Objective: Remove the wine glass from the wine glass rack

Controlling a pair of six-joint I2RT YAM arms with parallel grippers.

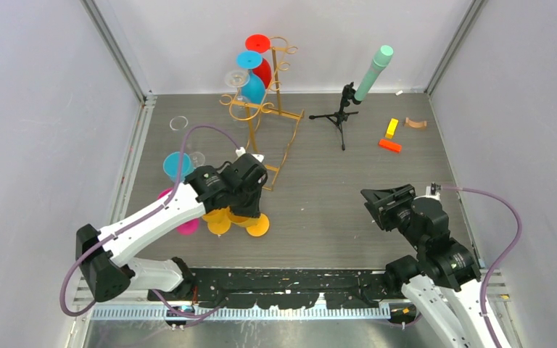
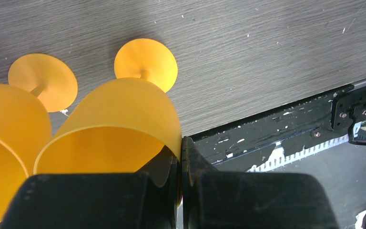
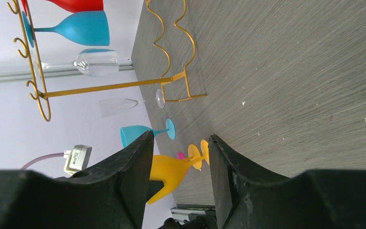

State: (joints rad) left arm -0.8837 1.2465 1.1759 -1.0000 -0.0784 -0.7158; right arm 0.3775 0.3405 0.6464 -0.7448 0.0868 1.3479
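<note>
— Gripping anything, those left jaws?

— Yes. They are pinched down to the wall of an orange wine glass [image 2: 119, 109] at its rim. One finger is inside the bowl and the other outside.

— Where is that glass?

— Near the front edge of the counter [image 1: 333, 181], just in front of the wine glass rack [image 3: 109, 87]. It leans. Its round foot is down at the counter, though I cannot tell whether it lies flat. A second orange glass [image 2: 9, 129] is just beside it, and a pink glass [image 1: 186, 227] is on its left. A standing blue glass [image 1: 176, 165] and a standing clear glass [image 3: 116, 106] are behind that cluster, left of the rack.

— And on the rack itself?

— Three hang bowl-down near the top: a red glass [image 1: 262, 70], a hanging blue glass [image 1: 252, 88] and a hanging clear glass [image 3: 97, 62].

— The right jaws?

— Partly open with nothing between them, held over the counter on the right side, far from every glass.
</note>
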